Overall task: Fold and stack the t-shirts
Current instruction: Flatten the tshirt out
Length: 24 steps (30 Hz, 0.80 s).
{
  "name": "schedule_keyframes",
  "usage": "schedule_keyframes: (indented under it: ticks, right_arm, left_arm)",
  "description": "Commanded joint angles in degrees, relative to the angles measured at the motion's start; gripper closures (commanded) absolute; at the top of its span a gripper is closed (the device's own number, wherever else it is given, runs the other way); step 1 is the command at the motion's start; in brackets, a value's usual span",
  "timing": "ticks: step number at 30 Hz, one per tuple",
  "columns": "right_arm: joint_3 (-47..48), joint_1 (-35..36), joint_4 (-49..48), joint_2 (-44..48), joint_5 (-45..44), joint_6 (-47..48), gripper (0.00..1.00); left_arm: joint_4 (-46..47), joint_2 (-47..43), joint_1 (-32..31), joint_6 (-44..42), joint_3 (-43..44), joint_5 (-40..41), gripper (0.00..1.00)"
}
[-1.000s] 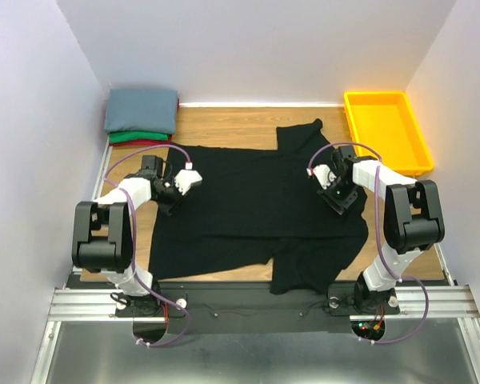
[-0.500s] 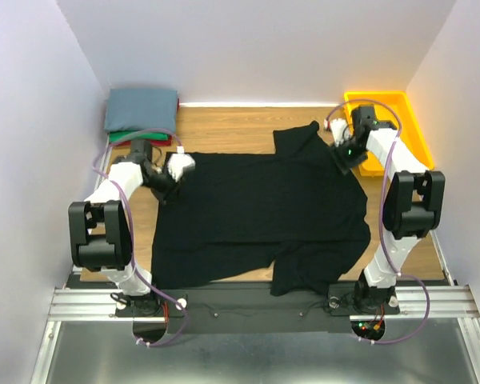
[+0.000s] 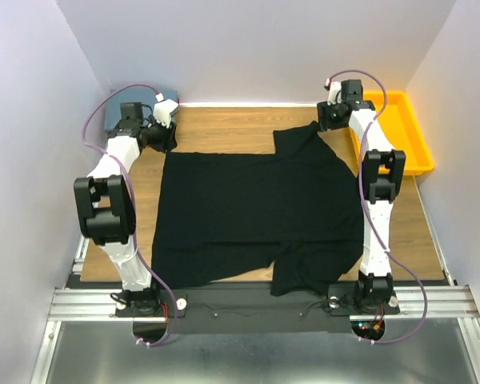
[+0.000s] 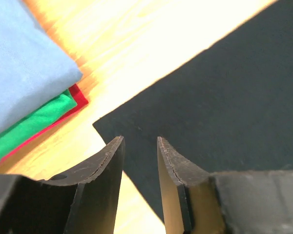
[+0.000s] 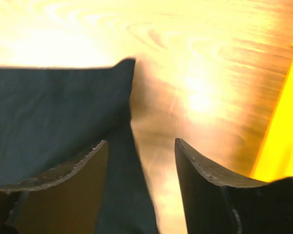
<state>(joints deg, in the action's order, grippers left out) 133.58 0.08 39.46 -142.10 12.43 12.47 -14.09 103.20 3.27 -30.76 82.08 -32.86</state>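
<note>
The black t-shirt (image 3: 260, 204) is lying spread flat over the middle of the table (image 3: 224, 122). Its long axis seems to be running left to right, with what look like sleeves poking out at the far and near edges on the right side. Its far left corner is sitting directly under the left gripper (image 4: 139, 141), showing just ahead and to the left of the left fingertip. The jaws are standing narrowly apart with nothing pinched between them, and whether they are touching the cloth I cannot tell. The folded grey-blue tee (image 4: 24, 63), green tee (image 4: 34, 124) and red tee (image 4: 78, 100) are resting in a stack just beyond that corner, with a strip of bare wood between. On the other side, the right gripper (image 5: 140, 142) is hanging over the far right flap of the black shirt. Its jaws are spread wider and gripping nothing, with the flap's tip lying ahead and toward its left finger and the yellow bin (image 3: 400, 152) just off to the right. Both arms are reaching fully out toward the back of the table, each being the nearer one to its own far corner.
</note>
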Motion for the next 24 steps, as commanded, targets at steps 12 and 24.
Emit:
schedule_keyframes:
  ticks: [12,24]
  right_arm:
    - [5.9,0.2,-14.8,-7.9,4.6,-11.2,0.3]
    - [6.1,0.2,-17.9,-11.3,8.1,-14.5,0.4]
  left_arm:
    - [7.0,9.4,1.4,9.1,3.9,2.7,0.55]
    - [6.5,13.6,2.4,10.1,5.7,3.5,0.54]
